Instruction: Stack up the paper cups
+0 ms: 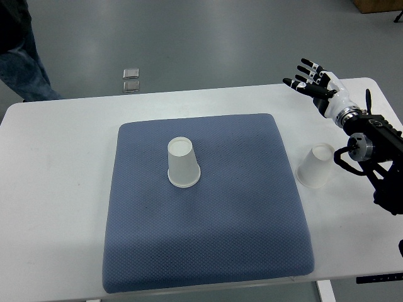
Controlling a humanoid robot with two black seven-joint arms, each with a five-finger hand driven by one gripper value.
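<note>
Raised over the far right corner of the white table (56, 189), the right hand (313, 78) has its black-tipped fingers (306, 63) spread and straight, gripping nothing (its palm seems turned away from the cups). Its arm comes in from the right edge, with black joints and cabling lying over the table's right side.

Just below that arm, off the right edge of the blue mat (208, 251), one paper cup (316, 165) sits upside down on the bare tabletop, leaning a little, clear of the hand and close to the wrist hardware. A second paper cup (182, 163) stands upside down on the mat, left of the mat's centre and toward its far half, well apart from the first.

Beyond the mat's far edge, on the grey floor, lie two small shiny squares (131, 79). A person's leg in jeans (25, 72) shows at the upper left corner.
</note>
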